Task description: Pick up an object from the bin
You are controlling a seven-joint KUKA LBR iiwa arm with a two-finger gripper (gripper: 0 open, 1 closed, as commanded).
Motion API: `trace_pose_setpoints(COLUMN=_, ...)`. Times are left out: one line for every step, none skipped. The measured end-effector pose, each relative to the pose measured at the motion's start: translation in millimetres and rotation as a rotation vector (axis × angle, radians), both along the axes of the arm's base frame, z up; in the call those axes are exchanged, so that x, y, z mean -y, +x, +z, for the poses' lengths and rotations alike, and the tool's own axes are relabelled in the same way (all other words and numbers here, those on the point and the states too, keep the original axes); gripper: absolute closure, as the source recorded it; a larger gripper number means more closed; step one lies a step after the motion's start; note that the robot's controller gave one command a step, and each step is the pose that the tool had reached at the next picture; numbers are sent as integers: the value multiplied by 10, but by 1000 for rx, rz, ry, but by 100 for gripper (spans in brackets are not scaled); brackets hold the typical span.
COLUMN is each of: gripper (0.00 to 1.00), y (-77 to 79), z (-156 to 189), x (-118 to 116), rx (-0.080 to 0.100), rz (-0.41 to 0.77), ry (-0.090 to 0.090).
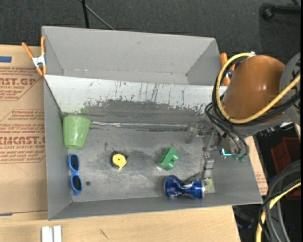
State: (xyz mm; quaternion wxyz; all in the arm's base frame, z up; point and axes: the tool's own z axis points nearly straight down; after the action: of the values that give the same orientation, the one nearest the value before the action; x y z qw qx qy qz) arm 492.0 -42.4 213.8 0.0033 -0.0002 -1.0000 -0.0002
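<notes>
now | bin: green cup, blue sunglasses, yellow piece, green block, blue can | grip: cannot tell

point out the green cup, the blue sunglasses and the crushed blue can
green cup (76, 131), camera view, on its side wall
blue sunglasses (74, 174), camera view, on the bridge
crushed blue can (182, 188), camera view, on its dented body

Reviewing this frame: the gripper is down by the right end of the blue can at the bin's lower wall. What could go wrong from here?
1. The gripper sits at the right end of the crushed blue can, not over its middle, so a grasp there may let the can pivot or slip.
2. The can lies close to the bin's lower wall. A push could wedge it there, or the gripper may strike the wall.
3. The green block lies nearby and could be knocked.
</notes>
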Motion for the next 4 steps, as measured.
trace_pose_setpoints(gripper=0, y=-58, z=-1437, x=-9, rx=21, rz=265, ry=-1)
trace_pose_setpoints(gripper=0, y=-104, z=-1132, x=394, rx=9, rz=163, ry=-1)
trace_pose_setpoints(gripper=0, y=-106, z=-1144, x=209, rx=6, rz=170, ry=2)
trace_pose_setpoints(gripper=0, y=-79, z=-1433, x=159, rx=18, rz=116, ry=-1)
